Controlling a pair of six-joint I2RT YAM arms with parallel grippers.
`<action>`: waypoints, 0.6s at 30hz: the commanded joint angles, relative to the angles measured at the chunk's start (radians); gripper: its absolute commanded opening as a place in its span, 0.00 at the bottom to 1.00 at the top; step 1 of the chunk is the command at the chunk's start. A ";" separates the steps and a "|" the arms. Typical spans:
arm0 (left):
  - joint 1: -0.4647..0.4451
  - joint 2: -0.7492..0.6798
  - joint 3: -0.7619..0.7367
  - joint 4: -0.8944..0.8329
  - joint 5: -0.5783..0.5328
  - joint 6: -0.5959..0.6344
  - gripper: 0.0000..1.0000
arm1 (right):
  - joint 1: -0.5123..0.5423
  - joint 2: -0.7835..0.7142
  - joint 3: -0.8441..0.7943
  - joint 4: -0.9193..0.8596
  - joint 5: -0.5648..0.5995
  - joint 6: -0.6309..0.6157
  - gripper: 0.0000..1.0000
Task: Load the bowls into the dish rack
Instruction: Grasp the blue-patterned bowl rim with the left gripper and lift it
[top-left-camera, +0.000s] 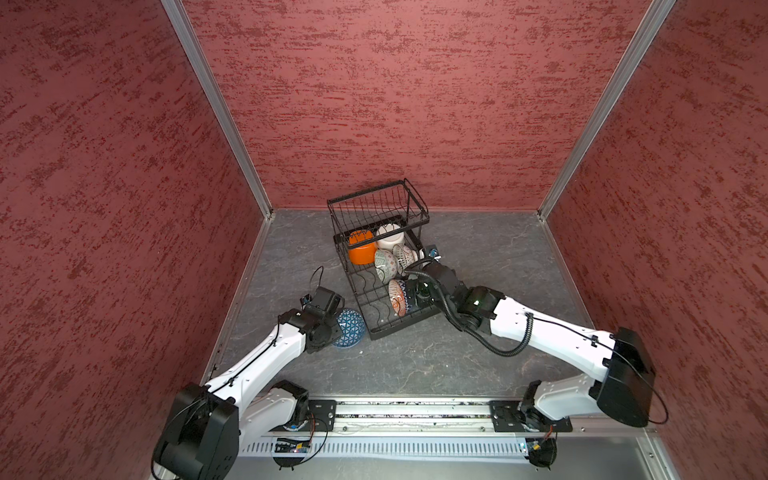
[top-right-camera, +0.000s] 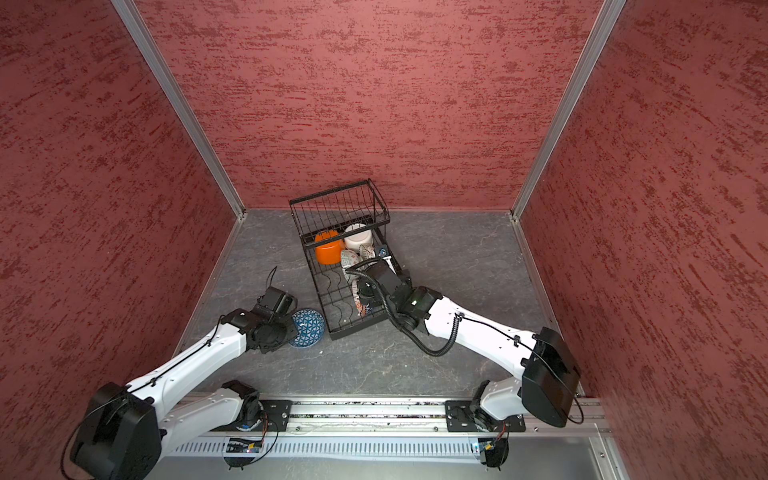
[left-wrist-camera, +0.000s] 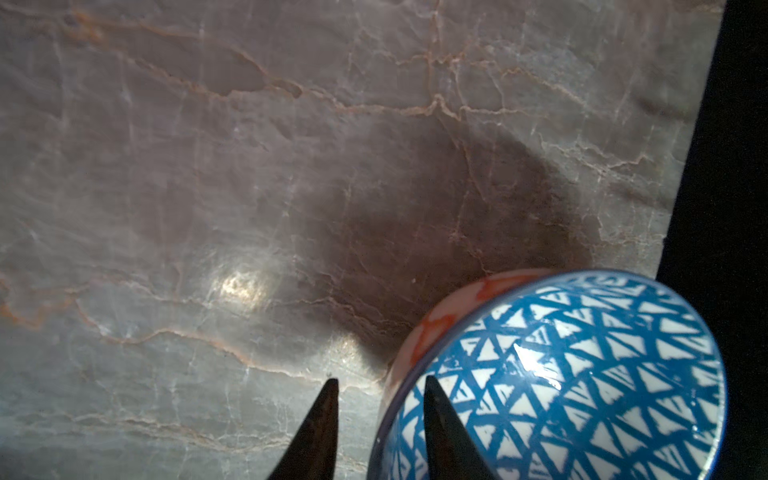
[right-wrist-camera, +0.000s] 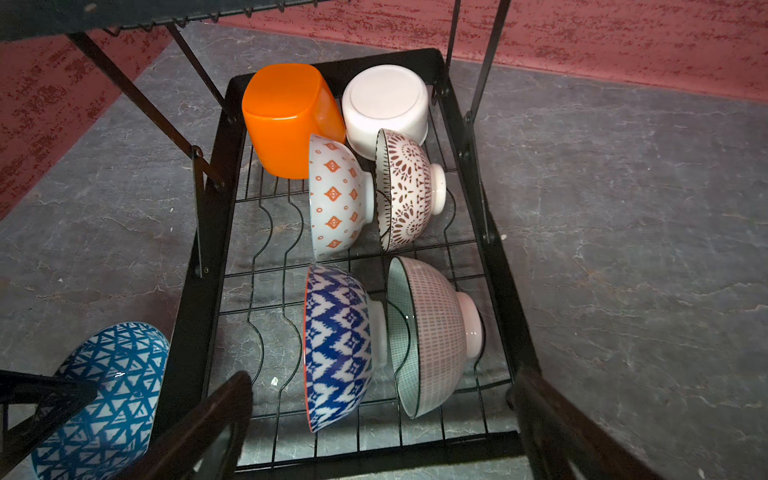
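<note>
A: Where's the dish rack (top-left-camera: 390, 328)?
B: Middle of the worktop (top-left-camera: 498, 257), near the back wall (top-left-camera: 415, 104), raised basket (top-left-camera: 376, 208) over its far end.
A: The bowls (right-wrist-camera: 336, 345)?
B: Six stand in the rack's base, in pairs from far end to near end, the farthest pair under the basket. The seventh bowl (top-left-camera: 351, 328) sits outside, just left of the near corner.

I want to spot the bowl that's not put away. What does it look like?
Find the black wire dish rack on the grey table. One bowl sits outside it, by its near left corner. Only this one shows white triangles on blue.
</note>
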 joint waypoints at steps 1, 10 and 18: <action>-0.004 0.000 -0.001 0.025 -0.025 0.006 0.27 | -0.005 0.000 -0.009 0.025 -0.019 0.015 0.99; -0.001 -0.048 -0.018 0.028 -0.025 0.006 0.03 | -0.004 0.023 0.000 0.023 -0.034 0.009 0.99; 0.007 -0.112 -0.002 -0.005 -0.042 0.019 0.00 | -0.004 0.038 0.019 0.017 -0.062 -0.004 0.99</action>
